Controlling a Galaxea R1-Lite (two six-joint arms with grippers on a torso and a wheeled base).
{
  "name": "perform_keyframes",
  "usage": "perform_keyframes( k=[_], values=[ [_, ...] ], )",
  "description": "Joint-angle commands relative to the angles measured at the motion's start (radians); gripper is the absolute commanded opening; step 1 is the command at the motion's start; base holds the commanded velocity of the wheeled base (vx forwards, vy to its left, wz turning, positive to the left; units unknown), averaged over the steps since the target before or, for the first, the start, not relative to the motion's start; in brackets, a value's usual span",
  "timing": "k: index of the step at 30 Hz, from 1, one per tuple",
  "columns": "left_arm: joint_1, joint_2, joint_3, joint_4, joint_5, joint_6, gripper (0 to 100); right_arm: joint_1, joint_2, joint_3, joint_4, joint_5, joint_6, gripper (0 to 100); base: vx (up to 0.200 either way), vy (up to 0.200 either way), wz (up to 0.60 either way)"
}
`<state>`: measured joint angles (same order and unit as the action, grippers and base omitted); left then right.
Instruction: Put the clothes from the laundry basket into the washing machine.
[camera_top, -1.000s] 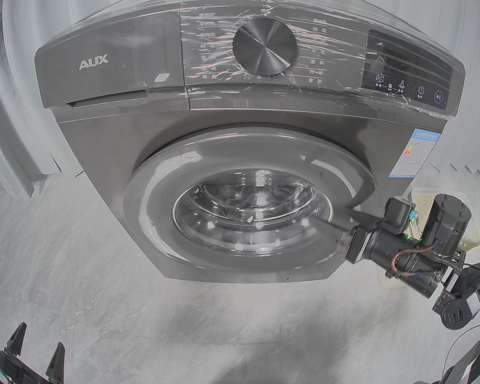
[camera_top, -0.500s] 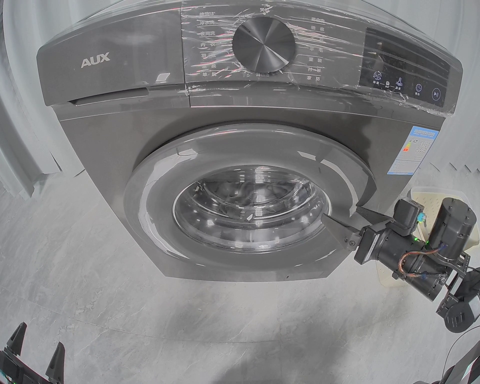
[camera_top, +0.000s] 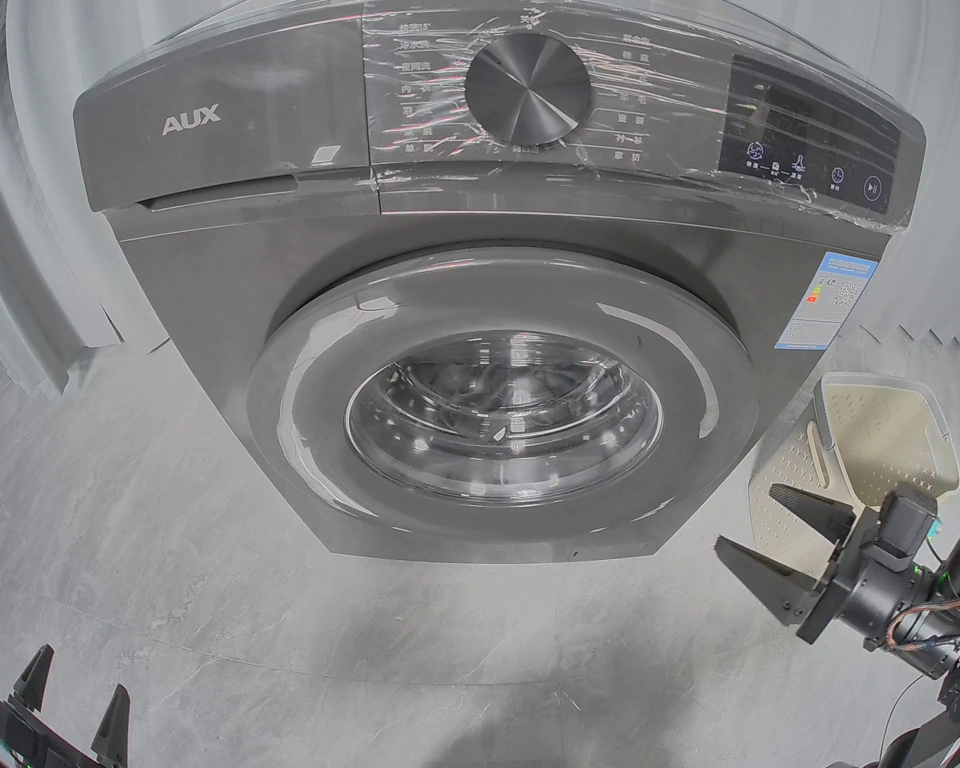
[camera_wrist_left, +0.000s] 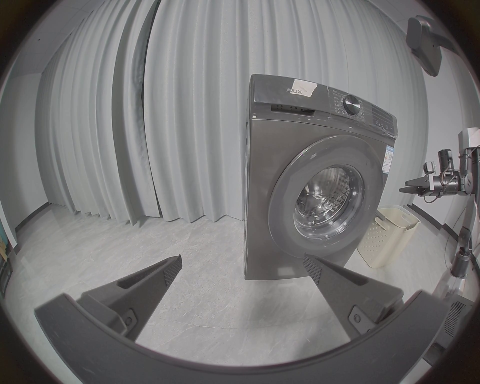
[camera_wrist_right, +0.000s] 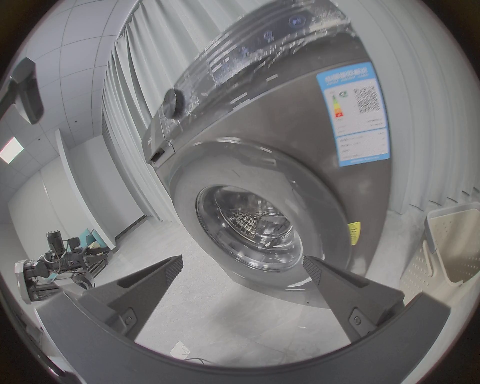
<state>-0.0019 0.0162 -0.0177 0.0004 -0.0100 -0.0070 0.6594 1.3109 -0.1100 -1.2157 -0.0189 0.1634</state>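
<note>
Plainly, right claw (camera_top: 748, 518) and left claw (camera_top: 80, 670) gape, facing the glossy round-doored washing machine (camera_top: 500, 300).

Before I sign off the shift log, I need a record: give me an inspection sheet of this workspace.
Surface: grey marbled floor.
Job's things: washing machine, door shut; laundry basket beside it on the robot's right, no clothes visible.
Clutter: small pale scrap on floor, unidentifiable.
End effectors: left end effector open, low; right end effector open, in front of the basket.
Cables: thin cable at right wrist.
Surroundings: pale curtains behind.
</note>
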Motion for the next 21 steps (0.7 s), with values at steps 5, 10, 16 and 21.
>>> perform_keyframes(
  k=[5,10,16,21],
  values=[
    [0.000,-0.015,0.018,0.000,-0.004,-0.001,100,-0.168,-0.232,0.110,0.018,0.010,-0.045,100,0.000,0.000,0.00],
    [-0.001,-0.015,0.018,0.000,-0.004,-0.001,100,-0.297,-0.351,0.110,0.124,0.014,-0.070,100,0.000,0.000,0.00],
    [0.000,-0.015,0.018,0.000,-0.004,-0.001,100,-0.457,-0.555,0.110,0.326,0.050,-0.113,100,0.000,0.000,0.00],
    [0.000,-0.015,0.018,0.000,-0.005,-0.001,100,-0.581,-0.751,0.110,0.530,0.073,-0.124,100,0.000,0.000,0.00]
  ],
)
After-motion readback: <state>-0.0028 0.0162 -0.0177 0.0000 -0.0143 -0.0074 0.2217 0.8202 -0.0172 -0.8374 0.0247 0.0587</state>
